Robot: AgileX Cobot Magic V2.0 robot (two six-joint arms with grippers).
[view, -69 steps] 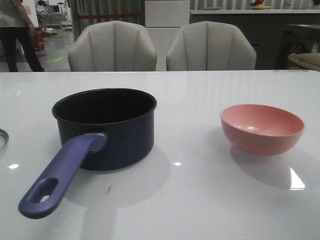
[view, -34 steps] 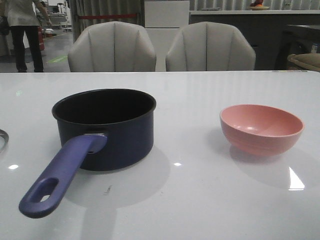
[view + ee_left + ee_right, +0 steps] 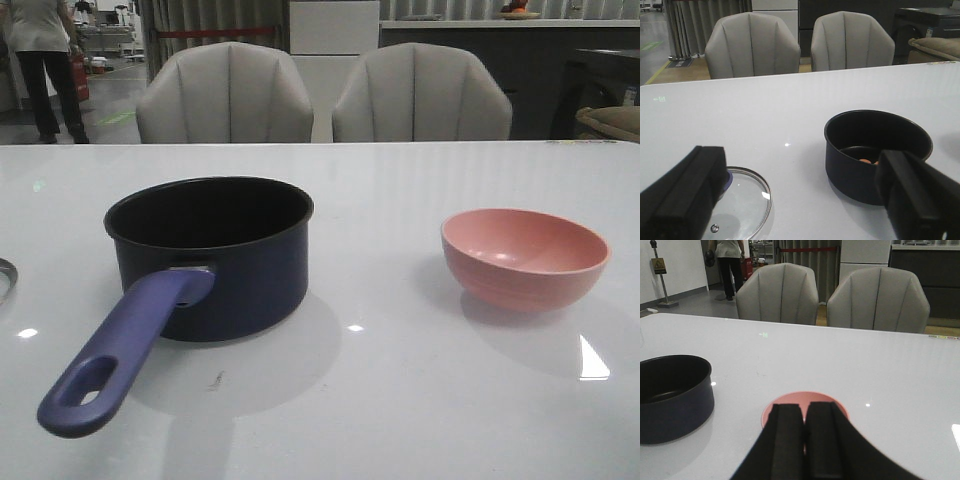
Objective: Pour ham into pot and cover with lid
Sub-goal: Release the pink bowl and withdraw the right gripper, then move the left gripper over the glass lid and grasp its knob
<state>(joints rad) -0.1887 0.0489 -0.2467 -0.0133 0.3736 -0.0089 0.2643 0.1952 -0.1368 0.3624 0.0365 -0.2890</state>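
Note:
The dark blue pot [image 3: 210, 255] stands left of centre, its purple-blue handle [image 3: 120, 350] pointing toward the front. A few orange ham slices [image 3: 867, 161] lie on its black bottom, seen in the left wrist view. The glass lid [image 3: 740, 200] with its blue knob lies flat on the table left of the pot; only its rim [image 3: 5, 275] shows in the front view. My left gripper [image 3: 800, 155] is open wide, above the table between lid and pot [image 3: 877, 150], holding nothing. My right gripper [image 3: 805, 407] is shut and empty, just short of the pink bowl [image 3: 805, 399].
The pink bowl [image 3: 525, 255] sits at the right and looks empty. Two grey chairs [image 3: 225, 95] stand behind the table's far edge. A person [image 3: 40, 60] stands far back on the left. Neither arm shows in the front view.
Pot, bowl and lid stay where they were. Only the person far in the background has shifted position.

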